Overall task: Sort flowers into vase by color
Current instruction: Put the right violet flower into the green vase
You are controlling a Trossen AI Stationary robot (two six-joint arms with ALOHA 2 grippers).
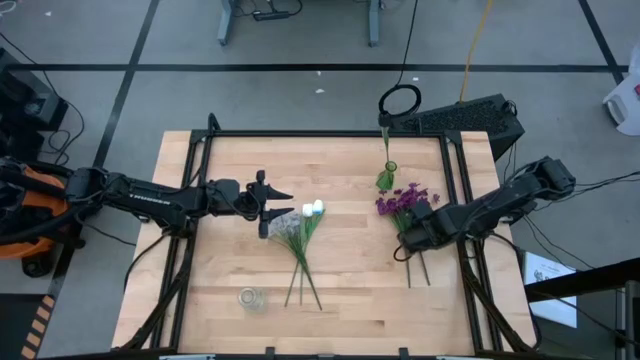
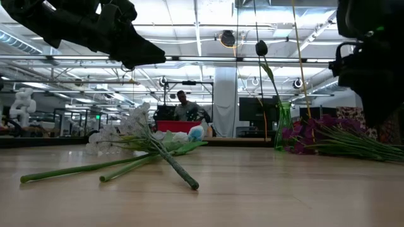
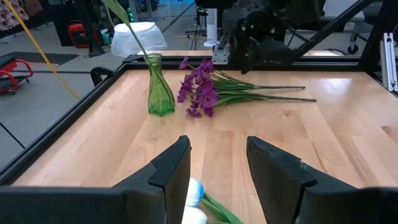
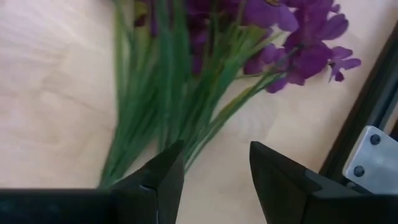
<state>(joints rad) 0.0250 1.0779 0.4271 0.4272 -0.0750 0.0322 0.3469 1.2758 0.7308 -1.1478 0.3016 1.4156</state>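
Observation:
White buds (image 1: 314, 208) and a pale sprig (image 1: 285, 228) lie mid-table, their green stems (image 1: 300, 275) crossing toward the near edge. My left gripper (image 1: 285, 204) hovers open just left of the buds (image 3: 194, 193), touching nothing. Purple flowers (image 1: 403, 200) lie at the right, with their stems (image 4: 168, 93) flat on the wood. My right gripper (image 4: 214, 180) stands open above those stems, pointing steeply down. A green glass vase (image 3: 160, 93) stands upright beyond the purple flowers and holds one tall stem.
A small clear glass vase (image 1: 250, 297) stands near the front left. A black frame rail (image 1: 455, 200) runs along the table's right side close to my right gripper. Bare wood lies between the two flower heaps. A person (image 2: 183, 107) is in the room behind.

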